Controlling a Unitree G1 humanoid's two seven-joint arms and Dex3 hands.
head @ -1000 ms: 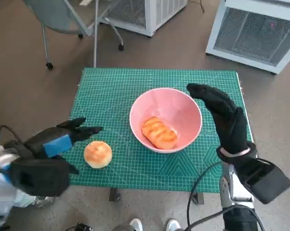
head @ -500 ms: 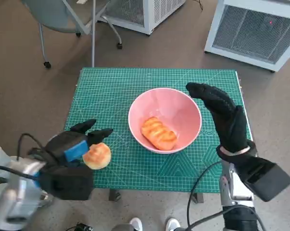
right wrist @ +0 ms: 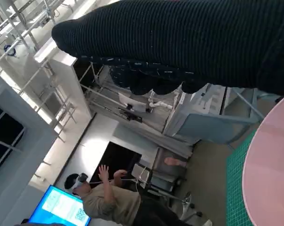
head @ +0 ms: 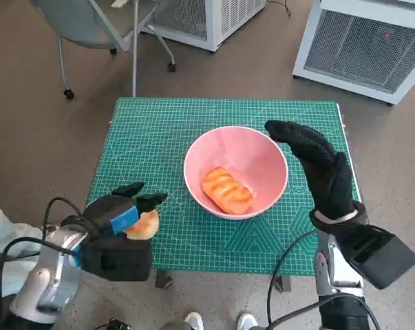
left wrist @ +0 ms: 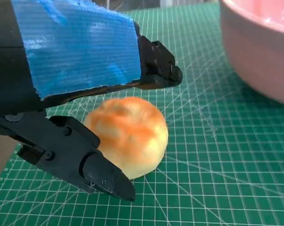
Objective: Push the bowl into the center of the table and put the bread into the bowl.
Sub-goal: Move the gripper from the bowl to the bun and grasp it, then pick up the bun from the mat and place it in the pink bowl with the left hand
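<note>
The pink bowl [head: 236,170] stands near the middle of the table [head: 159,120] and already has one long glazed bread [head: 227,190] in it. The round bun [left wrist: 128,133] lies near the table's front left corner, apart from the bowl. The left hand [head: 118,221] is around the bun with its fingers [left wrist: 97,172] apart on both sides; I judge it should close gently and evenly, so the soft bun is not crushed, then lift it above the bowl's rim. The right hand [head: 316,167] is beside the bowl's right rim, fingers stretched, holding nothing. Whether the left fingers already touch the bun is hard to see. The head view hides most of the bun.
</note>
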